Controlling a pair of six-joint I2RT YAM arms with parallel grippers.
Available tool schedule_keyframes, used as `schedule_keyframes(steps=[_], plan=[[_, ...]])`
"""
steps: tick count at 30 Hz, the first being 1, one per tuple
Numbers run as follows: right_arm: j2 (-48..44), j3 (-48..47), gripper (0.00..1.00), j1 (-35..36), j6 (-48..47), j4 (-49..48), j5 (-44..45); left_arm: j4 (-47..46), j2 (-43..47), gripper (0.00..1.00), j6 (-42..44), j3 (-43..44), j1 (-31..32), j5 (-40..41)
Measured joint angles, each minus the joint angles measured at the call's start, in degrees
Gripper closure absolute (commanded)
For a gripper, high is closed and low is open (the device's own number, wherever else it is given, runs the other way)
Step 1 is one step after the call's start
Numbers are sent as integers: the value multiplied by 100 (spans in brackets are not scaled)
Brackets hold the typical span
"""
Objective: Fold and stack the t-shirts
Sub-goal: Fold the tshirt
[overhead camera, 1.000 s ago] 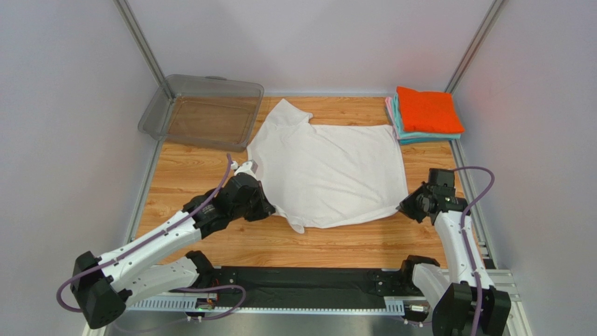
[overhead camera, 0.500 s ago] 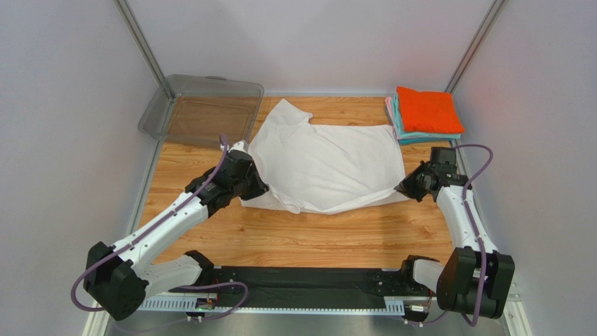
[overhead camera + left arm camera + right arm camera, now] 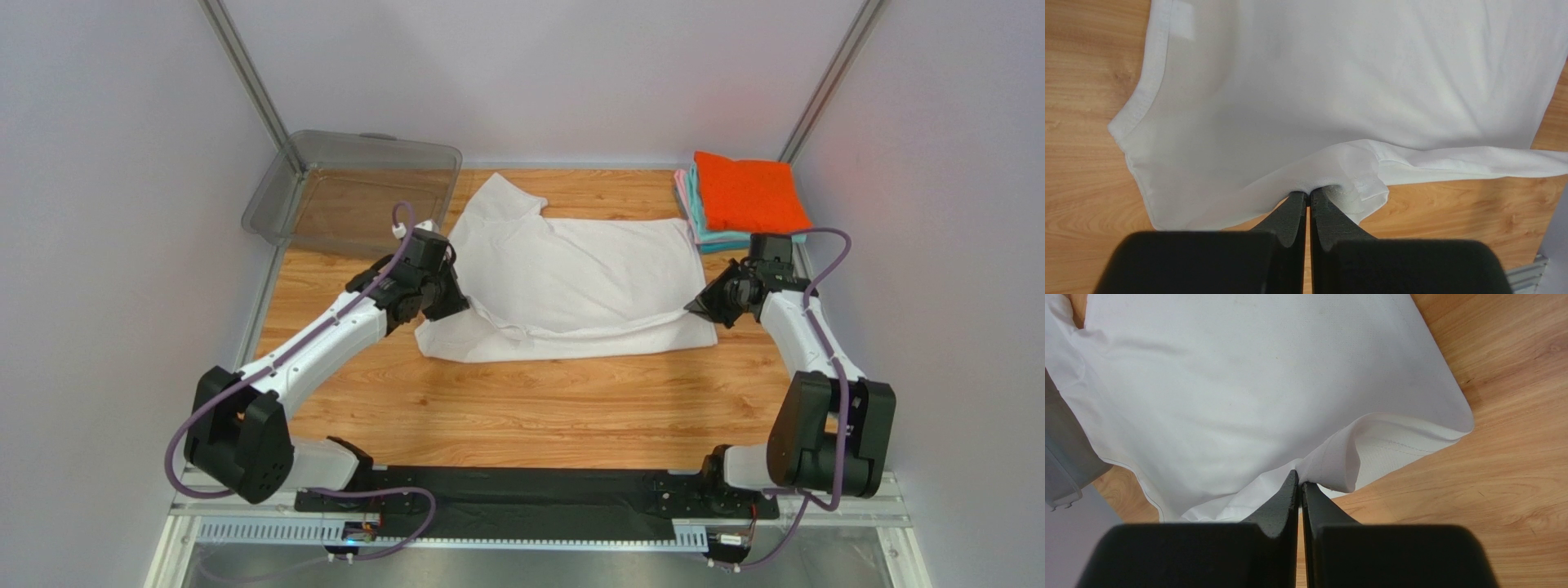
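Top external: grey bin (image 3: 368,208) beside white t-shirt (image 3: 577,276), folded stack (image 3: 748,194) opposite.

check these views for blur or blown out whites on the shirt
Top external: even, soft light, sharp; the white t-shirt is bright but its folds show. Left wrist: cloth in focus, the left gripper soft and dark near the lens. Right wrist: same, right gripper blurred at its base, hem weave crisp.
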State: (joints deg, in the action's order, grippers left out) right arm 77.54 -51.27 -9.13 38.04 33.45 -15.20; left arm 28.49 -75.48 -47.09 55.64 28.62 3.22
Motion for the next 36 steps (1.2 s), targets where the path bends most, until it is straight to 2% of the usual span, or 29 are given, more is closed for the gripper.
schedule_keyframes(steps=[16, 25, 27, 30, 31, 32, 33, 34, 36], plan=[[1097, -658, 100, 0, 9, -326, 7, -85, -988, 100, 201, 588, -562, -122], [1545, -848, 98, 0, 68, -472, 31, -101, -1851, 100, 426, 1180, -627, -55], [1652, -925, 97, 0, 70, -492, 61, -90, -2046, 93, 452, 1279, -634, 57], [1801, -1051, 91, 0, 70, -518, 87, 28, -2315, 67, 540, 1513, -658, 203], [1829, -1075, 89, 0, 68, -520, 111, 81, -2396, 54, 555, 1617, -662, 267], [1838, -1095, 85, 0, 74, -520, 129, 136, -2450, 52, 560, 1718, -664, 339], [1838, -1113, 75, 0, 74, -520, 153, 181, -2474, 47, 560, 1794, -664, 367], [1838, -1130, 70, 0, 76, -518, 168, 214, -2481, 37, 560, 1862, -664, 411], [1836, -1176, 58, 0, 55, -507, 173, 247, -2455, 29, 575, 1961, -664, 463]])
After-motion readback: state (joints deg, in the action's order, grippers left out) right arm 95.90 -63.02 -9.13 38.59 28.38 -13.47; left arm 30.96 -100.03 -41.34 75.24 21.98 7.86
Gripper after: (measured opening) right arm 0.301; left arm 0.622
